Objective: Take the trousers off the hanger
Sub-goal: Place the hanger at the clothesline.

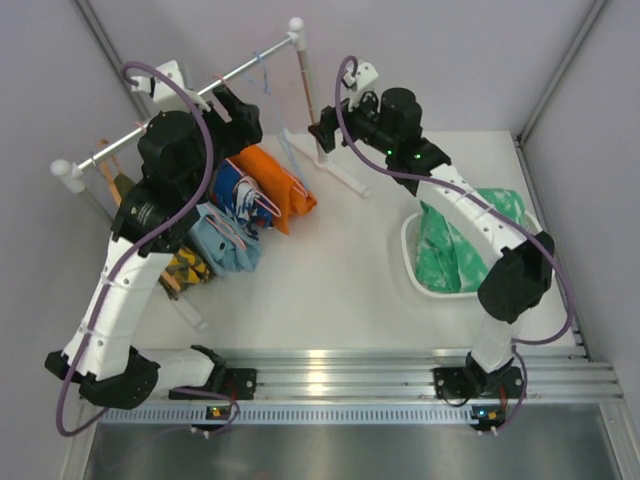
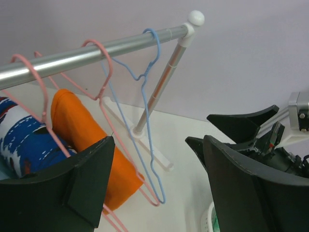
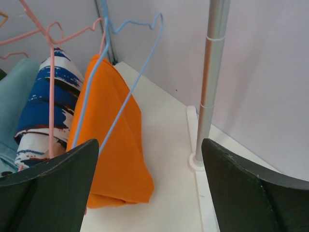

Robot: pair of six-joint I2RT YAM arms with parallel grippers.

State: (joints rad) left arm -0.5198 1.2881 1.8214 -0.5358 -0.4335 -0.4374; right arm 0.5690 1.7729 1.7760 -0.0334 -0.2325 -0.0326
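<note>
Logging the moment: your left claw [image 2: 158, 145] is spread wide with only air between its fingers, held high beside the rail [image 1: 180, 105]. Your right claw [image 3: 149, 145] is spread too, pinching nothing, and faces the rail's far end near the upright post [image 3: 212, 72].

Trousers on the rail, from the post inward:
- orange trousers [image 1: 275, 185], folded over a pink hanger [image 2: 99, 63], lower edge resting on the desk [image 1: 320, 290]
- blue-and-white trousers [image 1: 240, 195], pressed against the orange
- light blue trousers [image 1: 222, 245]
- camouflage trousers [image 1: 188, 268], half hidden under your left arm

The mint green trousers [image 1: 455, 245] lie bunched in the white basket [image 1: 410, 265] by the right desk edge, partly under your right forearm.

A bare blue hanger [image 2: 153, 33] hangs between the orange trousers and the post. In the right wrist view its wire runs down past the orange fold to the left finger's top edge; you cannot tell whether it touches.

Room: a narrow gap opens between blue wire and post. Bare desk runs from the rack's foot [image 1: 345, 175] to the basket and forward to the arm bases. Walls stand close behind the rail.
</note>
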